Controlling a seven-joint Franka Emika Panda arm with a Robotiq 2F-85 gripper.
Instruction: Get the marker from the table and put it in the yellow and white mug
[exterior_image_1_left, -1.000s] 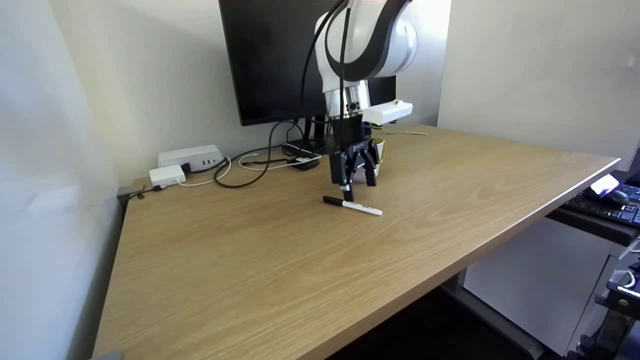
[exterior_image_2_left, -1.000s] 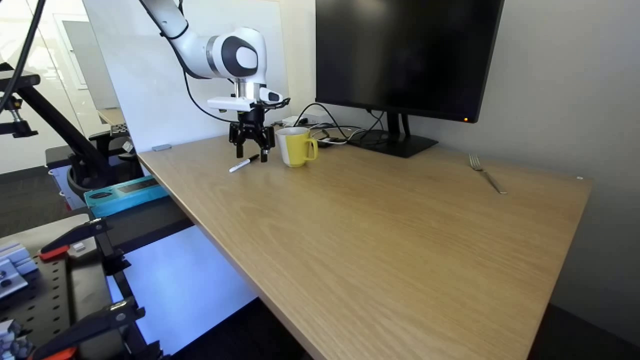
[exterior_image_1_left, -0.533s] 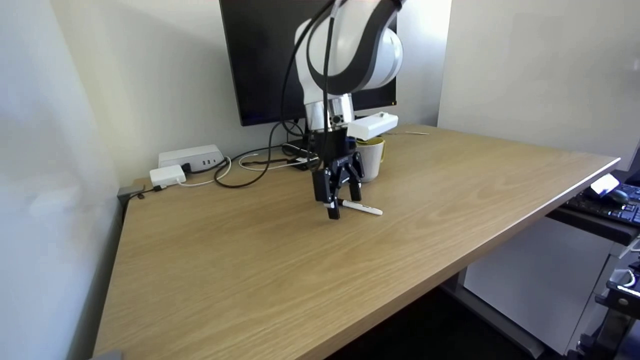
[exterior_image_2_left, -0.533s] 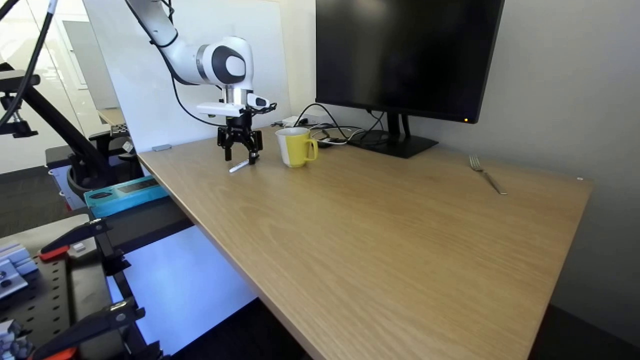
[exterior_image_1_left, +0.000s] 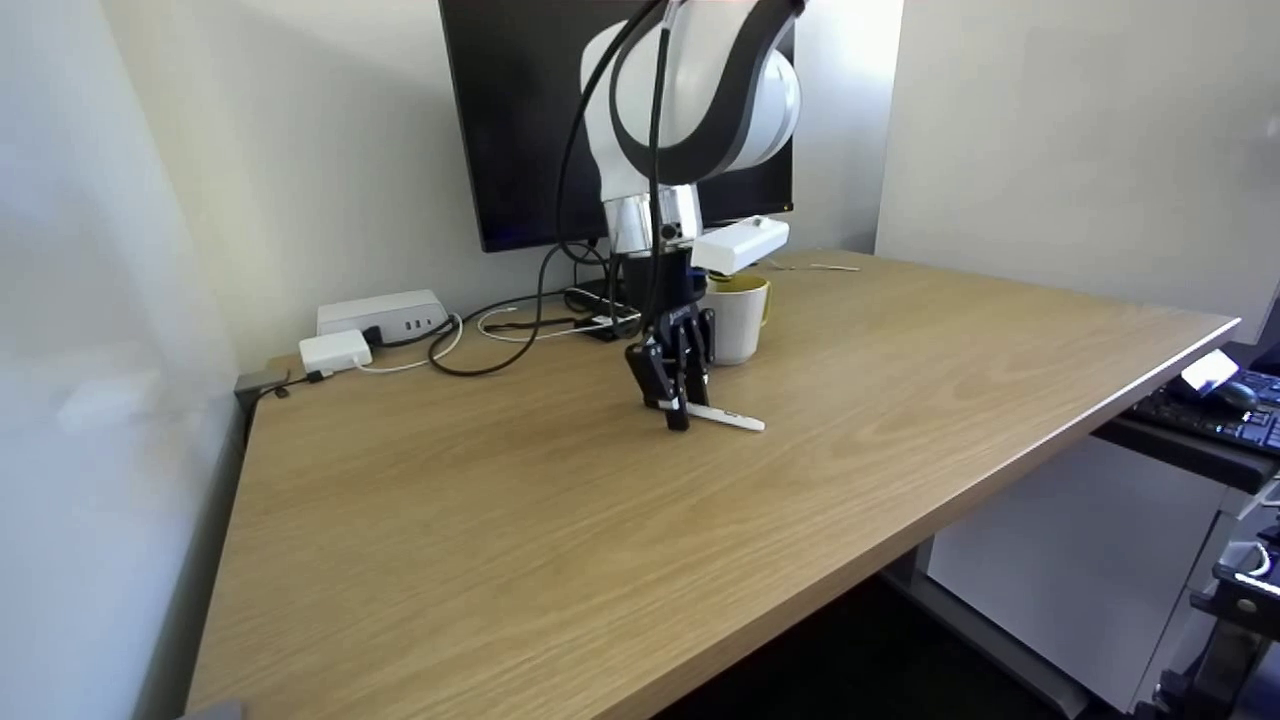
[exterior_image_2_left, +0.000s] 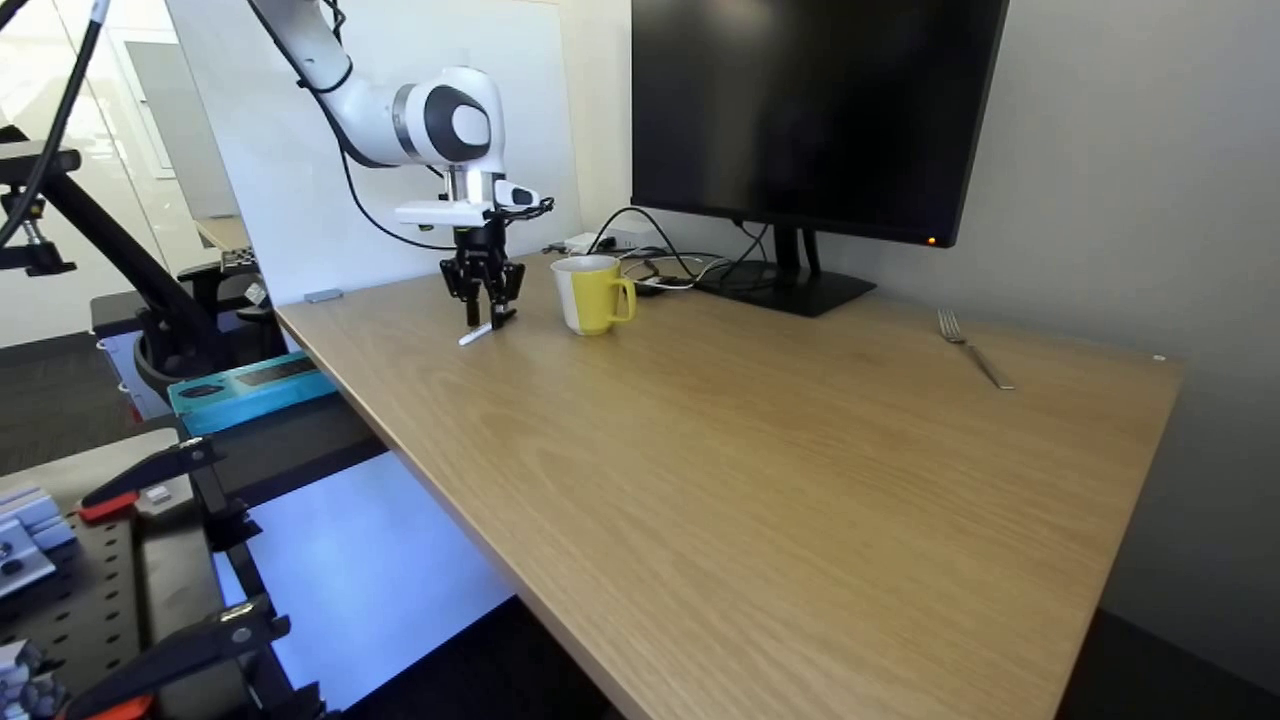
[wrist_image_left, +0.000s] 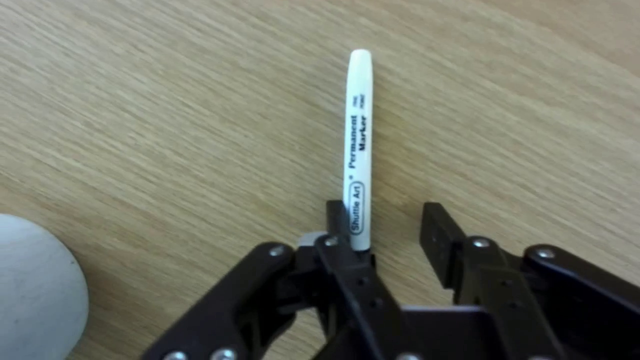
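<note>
The marker (wrist_image_left: 359, 140) lies flat on the table (exterior_image_1_left: 500, 550), its white barrel pointing up the wrist view and its black cap end mostly hidden by a finger. My gripper (wrist_image_left: 385, 220) is down around it, partly narrowed but open. One finger (wrist_image_left: 336, 215) is right beside the barrel; a clear gap separates the marker from the opposite finger (wrist_image_left: 437, 240). In both exterior views the fingertips are low at the tabletop. The yellow and white mug (exterior_image_2_left: 595, 300) stands upright close by, its handle (exterior_image_2_left: 626, 299) away from the gripper. A white rounded surface, apparently the mug (wrist_image_left: 40, 290), shows at lower left.
A monitor (exterior_image_2_left: 810, 110) stands on a black base (exterior_image_2_left: 790, 290) at the back. Cables (exterior_image_1_left: 500, 350) run over the table near white boxes (exterior_image_1_left: 385, 315). A fork (exterior_image_2_left: 972, 350) lies farther along. The table's long edge (exterior_image_1_left: 940, 515) drops off to the side.
The gripper came down from above and to one side until its fingers straddled the marker. Over the last half second its fingers drew closer together. Marker and mug look unmoved.
</note>
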